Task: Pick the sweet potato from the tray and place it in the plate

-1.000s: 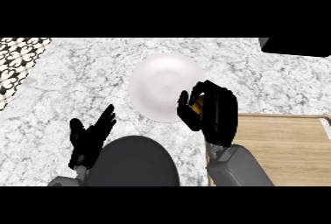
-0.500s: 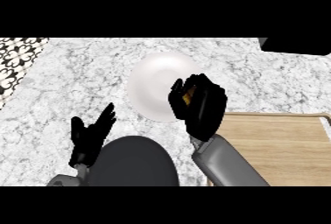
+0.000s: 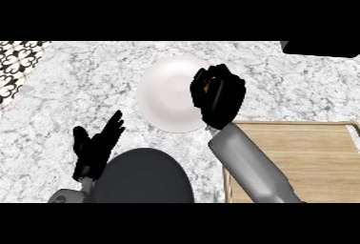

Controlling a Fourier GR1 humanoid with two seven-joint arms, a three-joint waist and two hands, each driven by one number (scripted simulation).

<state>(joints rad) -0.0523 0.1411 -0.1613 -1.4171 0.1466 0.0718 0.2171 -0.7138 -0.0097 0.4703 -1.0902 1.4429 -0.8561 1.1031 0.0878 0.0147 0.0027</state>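
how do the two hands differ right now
The right hand is curled round a small orange thing, most likely the sweet potato; the left hand holds nothing, its fingers straight. The right hand is over the right rim of the white plate; the left hand rests apart from it, low at the view's left over the marble counter. Both are black on grey forearms.

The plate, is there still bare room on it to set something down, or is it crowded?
The plate is bare across its left and middle. Its right edge is crowded: the right hand hangs over it, curled round the sweet potato. The wooden tray is bare right of the forearm. The left hand rests open at lower left.
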